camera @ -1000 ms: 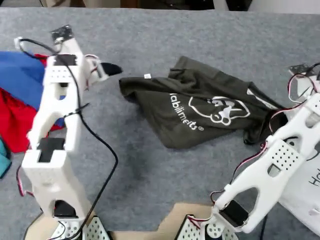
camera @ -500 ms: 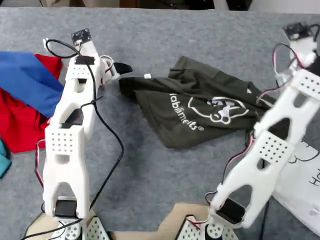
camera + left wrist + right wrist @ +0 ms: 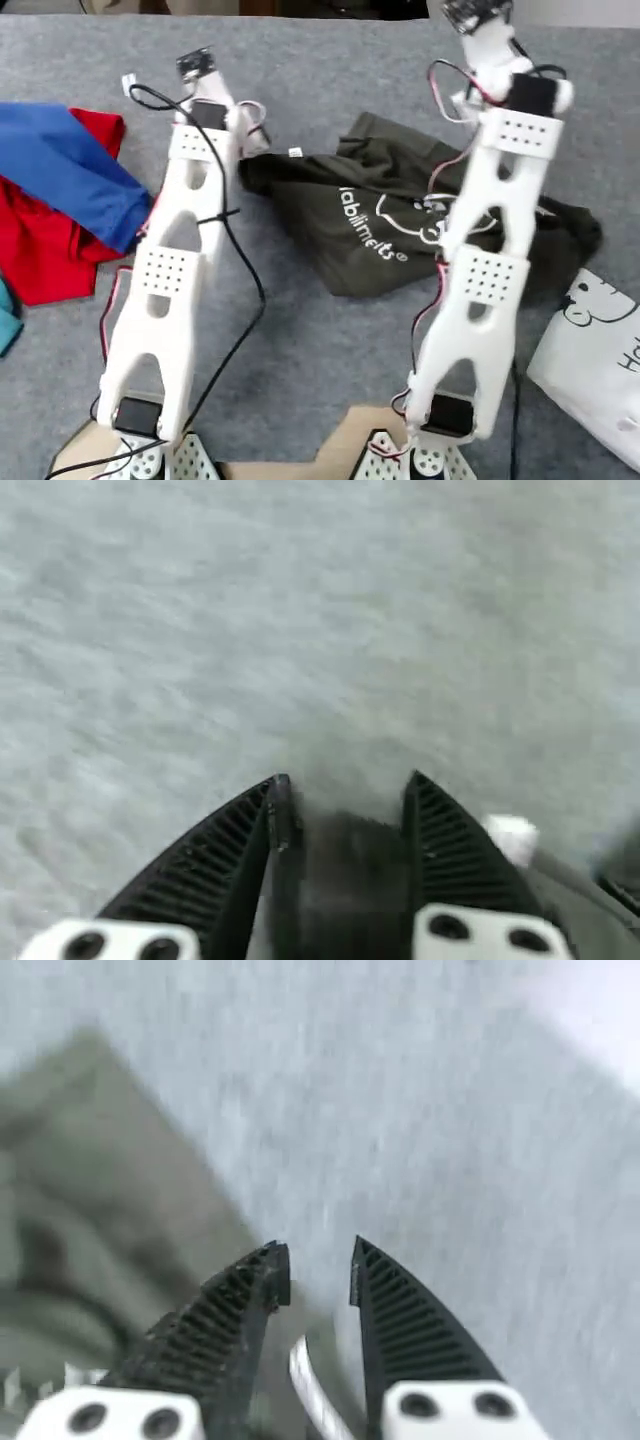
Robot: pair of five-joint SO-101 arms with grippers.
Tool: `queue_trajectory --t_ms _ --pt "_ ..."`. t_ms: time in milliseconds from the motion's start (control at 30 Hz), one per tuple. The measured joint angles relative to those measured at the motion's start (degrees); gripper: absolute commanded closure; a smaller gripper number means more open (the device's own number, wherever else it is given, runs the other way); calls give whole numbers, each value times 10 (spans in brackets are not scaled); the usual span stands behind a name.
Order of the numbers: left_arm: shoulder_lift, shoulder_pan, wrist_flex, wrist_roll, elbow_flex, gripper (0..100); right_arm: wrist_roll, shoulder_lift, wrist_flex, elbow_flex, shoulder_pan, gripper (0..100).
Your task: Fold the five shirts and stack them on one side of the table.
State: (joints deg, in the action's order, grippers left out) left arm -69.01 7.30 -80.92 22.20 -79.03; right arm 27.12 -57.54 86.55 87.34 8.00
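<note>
As viewed from overhead, found dark green shirt point(image 3: 390, 235) crumpled at centre of grey table point(image 3: 330, 330), with blue shirt point(image 3: 70, 165) and red shirt point(image 3: 40, 250) at left arm's side. Noted left gripper point(image 3: 347, 780) moderately parted astride shirt's tagged corner; noted right gripper point(image 3: 317, 1250) narrowly parted, beside shirt's far edge.

White arms point(image 3: 165, 285) with perforated links, black-and-red cables point(image 3: 259, 288), black ribbed tool fingers point(image 3: 225, 855)
</note>
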Motion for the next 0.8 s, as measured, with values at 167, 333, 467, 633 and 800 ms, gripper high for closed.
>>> queue_trajectory --t_ms 167,333,467,633,800 --pt "0 6 -25 0 -22 762 -123 -84 -162 4 -11 802" --pt "-3 0 -29 0 -22 816 -173 -156 -232 4 -52 751" --pt "-21 0 -29 0 -22 950 -185 -184 -237 3 -78 750" --pt "-34 4 -29 15 -22 982 -185 -185 -221 3 -106 750" --pt "-34 1 -53 51 -22 981 -172 -197 -225 -43 -139 753"
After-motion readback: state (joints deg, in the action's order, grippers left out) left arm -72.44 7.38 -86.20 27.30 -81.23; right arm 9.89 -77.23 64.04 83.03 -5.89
